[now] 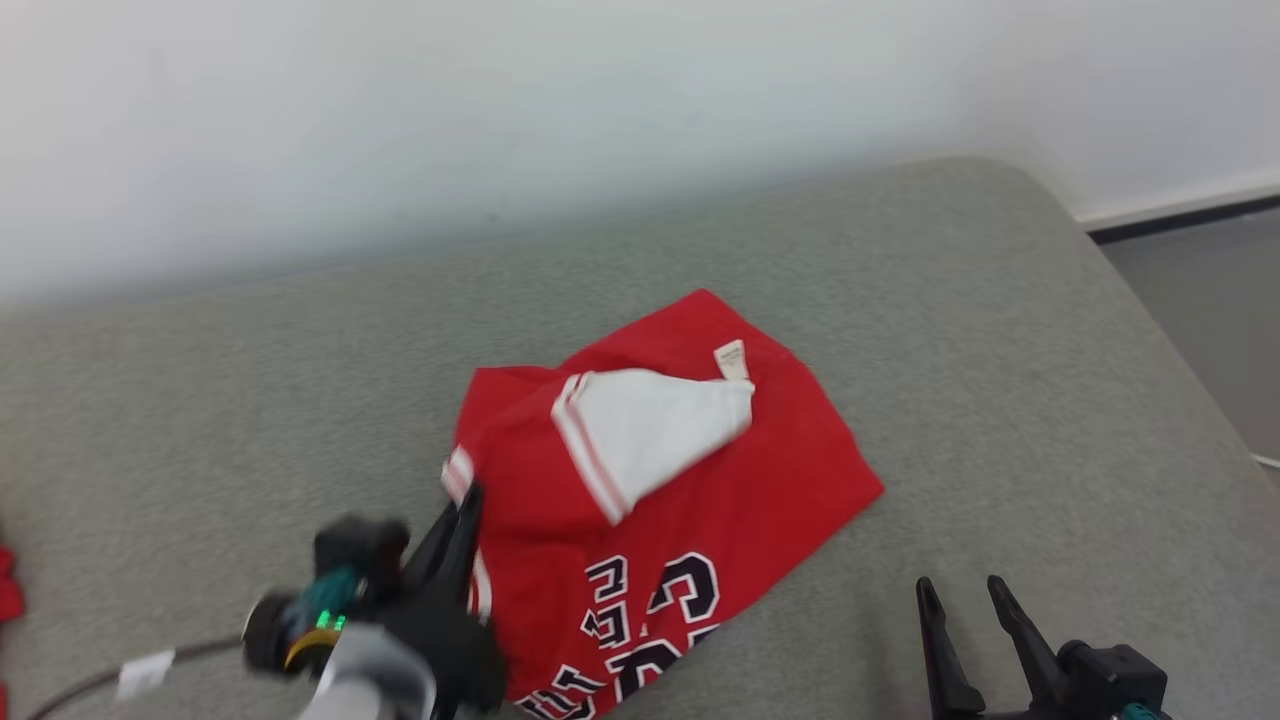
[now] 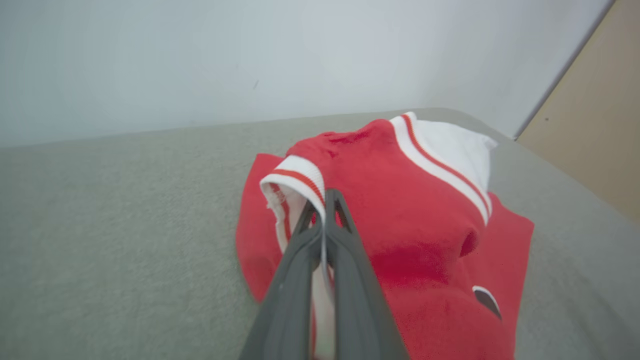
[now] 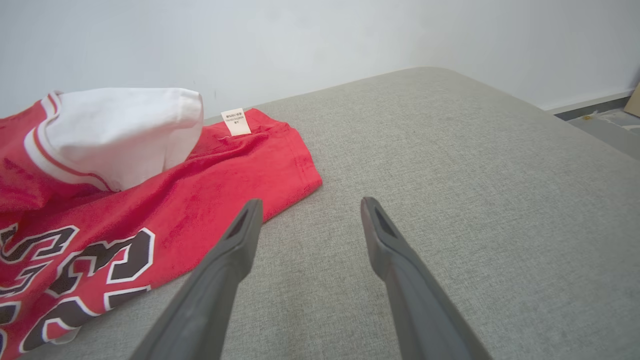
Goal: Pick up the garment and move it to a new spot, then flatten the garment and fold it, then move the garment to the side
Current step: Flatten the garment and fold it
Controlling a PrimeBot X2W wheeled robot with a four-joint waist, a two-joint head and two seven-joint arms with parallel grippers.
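Note:
The garment [image 1: 690, 480] is a red jersey with dark, white-edged lettering and white ribbed trim, lying rumpled on the grey cushion [image 1: 900, 280], a white panel folded over its upper half. My left gripper [image 1: 468, 497] is shut on the garment's white-and-red trimmed edge at its left side; in the left wrist view the garment [image 2: 415, 220] bunches up just past the closed left gripper [image 2: 326, 196]. My right gripper [image 1: 960, 590] stands open over bare cushion, to the right of the garment's lower corner; in the right wrist view the right gripper [image 3: 307, 204] frames grey fabric beside the garment [image 3: 150, 200].
A pale wall [image 1: 500, 100] runs behind the cushion. The cushion's right edge drops to a grey floor [image 1: 1210, 300] with a dark baseboard. A scrap of red cloth [image 1: 8, 590] shows at the far left edge. A cable with a white tag [image 1: 140, 672] trails from my left arm.

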